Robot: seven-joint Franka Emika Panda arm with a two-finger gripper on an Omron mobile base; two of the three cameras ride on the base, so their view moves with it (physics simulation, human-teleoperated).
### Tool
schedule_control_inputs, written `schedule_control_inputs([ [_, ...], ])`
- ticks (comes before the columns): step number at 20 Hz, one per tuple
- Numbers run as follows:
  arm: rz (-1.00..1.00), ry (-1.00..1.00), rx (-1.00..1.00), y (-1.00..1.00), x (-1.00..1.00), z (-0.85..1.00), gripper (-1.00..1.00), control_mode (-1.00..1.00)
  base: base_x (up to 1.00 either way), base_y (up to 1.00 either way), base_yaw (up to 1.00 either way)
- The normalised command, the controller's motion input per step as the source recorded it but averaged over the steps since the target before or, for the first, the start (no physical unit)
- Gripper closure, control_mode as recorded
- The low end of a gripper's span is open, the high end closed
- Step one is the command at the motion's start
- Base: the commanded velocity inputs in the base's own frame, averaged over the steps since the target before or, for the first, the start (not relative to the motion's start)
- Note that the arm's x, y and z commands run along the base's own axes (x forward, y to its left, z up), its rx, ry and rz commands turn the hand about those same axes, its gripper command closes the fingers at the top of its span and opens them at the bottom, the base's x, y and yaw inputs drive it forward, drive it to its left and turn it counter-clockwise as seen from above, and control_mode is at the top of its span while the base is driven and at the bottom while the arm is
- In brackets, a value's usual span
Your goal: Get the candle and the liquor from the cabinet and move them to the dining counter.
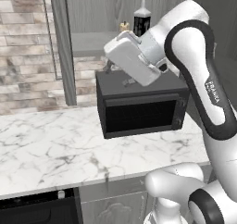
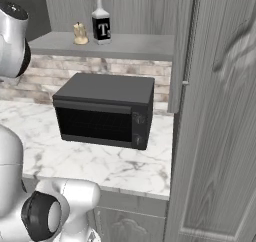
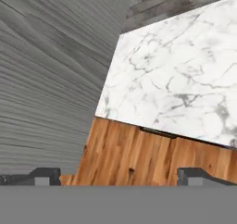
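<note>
Two cameras behind me, left and right, both face the microwave [image 1: 141, 105] and cabinet shelf [image 2: 115, 46]; my hand camera looks down near a marble worktop [image 3: 180, 75].

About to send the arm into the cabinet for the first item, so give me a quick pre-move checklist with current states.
1. Cabinet door open, shelf reachable: ok.
2. Candle upright on the shelf: ok.
3. Liquor upright, right beside the candle: ok.
4. Tool open and empty: ok.
5. Tool aimed at the shelf: not ok; the hand view faces marble and wood floor.
6. Clearance above the microwave: cannot tell.
</note>
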Motion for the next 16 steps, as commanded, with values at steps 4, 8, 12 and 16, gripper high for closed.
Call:
schedule_control_inputs([
  [4,-0.14,-0.13,-0.17,-0.76,0.00,0.00,-1.00,-1.00,0.00,0.00,0.00],
  [8,-0.16,-0.14,-0.18,-0.78,0.00,0.02,-1.00,-1.00,0.00,0.00,0.00],
  [12,-0.16,-0.17,-0.19,-0.71,0.01,0.04,-1.00,-1.00,0.00,0.00,0.00],
  [16,-0.13,-0.26,-0.21,-0.60,0.05,0.14,-1.00,-1.00,0.00,0.00,0.00],
])
